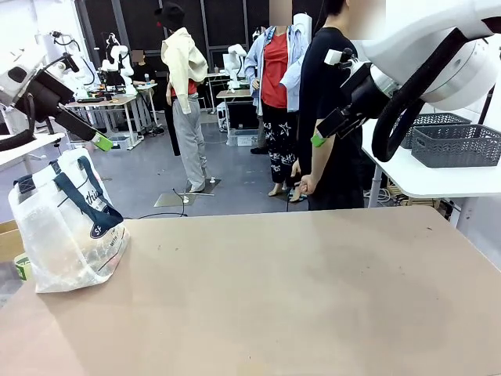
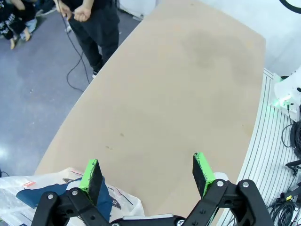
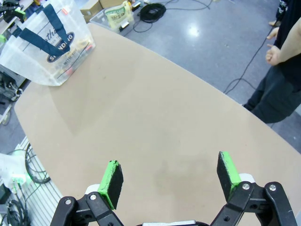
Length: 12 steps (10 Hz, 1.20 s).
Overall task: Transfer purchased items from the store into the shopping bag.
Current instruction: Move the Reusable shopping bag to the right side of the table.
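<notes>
- At table's left edge: shopping bag (image 1: 66,227), translucent, navy straps, upright.
- Left gripper (image 2: 148,170): raised above bag, fingers apart, empty.
- Right gripper (image 3: 171,178): raised over bare table (image 1: 297,290), fingers apart, empty.

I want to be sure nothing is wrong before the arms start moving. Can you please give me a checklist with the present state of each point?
1. Left end effector open, nothing held: ok.
2. Right end effector open, nothing held: ok.
3. Translucent whitish plastic shopping bag with navy handles standing at the left table edge: ok.
4. Bag mouth open enough: cannot tell.
5. Person in black standing back from the brown table: ok.
</notes>
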Each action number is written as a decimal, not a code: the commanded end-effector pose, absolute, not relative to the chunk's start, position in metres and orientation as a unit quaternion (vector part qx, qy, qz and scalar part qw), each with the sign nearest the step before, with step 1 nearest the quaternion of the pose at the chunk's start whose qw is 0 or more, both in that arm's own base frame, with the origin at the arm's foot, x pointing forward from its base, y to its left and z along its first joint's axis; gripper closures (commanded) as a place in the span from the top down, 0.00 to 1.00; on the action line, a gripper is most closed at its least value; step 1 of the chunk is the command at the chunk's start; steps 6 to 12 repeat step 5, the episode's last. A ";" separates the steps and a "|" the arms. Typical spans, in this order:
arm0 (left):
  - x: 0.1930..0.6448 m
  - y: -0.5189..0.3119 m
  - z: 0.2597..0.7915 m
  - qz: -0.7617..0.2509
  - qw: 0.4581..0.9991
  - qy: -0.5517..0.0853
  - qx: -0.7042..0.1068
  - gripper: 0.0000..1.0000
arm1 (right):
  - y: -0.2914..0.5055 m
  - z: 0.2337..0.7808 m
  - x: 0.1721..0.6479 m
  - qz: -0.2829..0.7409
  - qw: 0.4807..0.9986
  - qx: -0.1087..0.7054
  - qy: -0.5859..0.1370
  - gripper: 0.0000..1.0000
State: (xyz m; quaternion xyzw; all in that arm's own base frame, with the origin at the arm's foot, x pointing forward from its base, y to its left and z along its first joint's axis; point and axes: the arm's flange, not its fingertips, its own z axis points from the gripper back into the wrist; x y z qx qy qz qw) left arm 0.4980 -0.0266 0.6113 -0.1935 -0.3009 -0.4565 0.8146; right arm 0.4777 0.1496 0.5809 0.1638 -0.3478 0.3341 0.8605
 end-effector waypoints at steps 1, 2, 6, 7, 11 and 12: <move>0.493 -0.028 0.613 -0.459 0.809 -0.307 -0.201 1.00 | 0.148 0.578 0.474 0.336 0.862 0.157 -0.345 1.00; 0.493 -0.028 0.613 -0.459 0.809 -0.307 -0.201 1.00 | 0.148 0.578 0.474 0.336 0.862 0.157 -0.345 1.00; 0.493 -0.028 0.613 -0.459 0.809 -0.307 -0.201 1.00 | 0.148 0.578 0.474 0.336 0.862 0.157 -0.345 1.00; 0.493 -0.028 0.613 -0.459 0.809 -0.307 -0.201 1.00 | 0.148 0.578 0.474 0.336 0.862 0.157 -0.345 1.00; 0.493 -0.028 0.613 -0.459 0.809 -0.307 -0.201 1.00 | 0.148 0.578 0.474 0.336 0.862 0.157 -0.345 1.00; 0.493 -0.028 0.613 -0.459 0.809 -0.307 -0.201 1.00 | 0.148 0.578 0.474 0.336 0.862 0.157 -0.345 1.00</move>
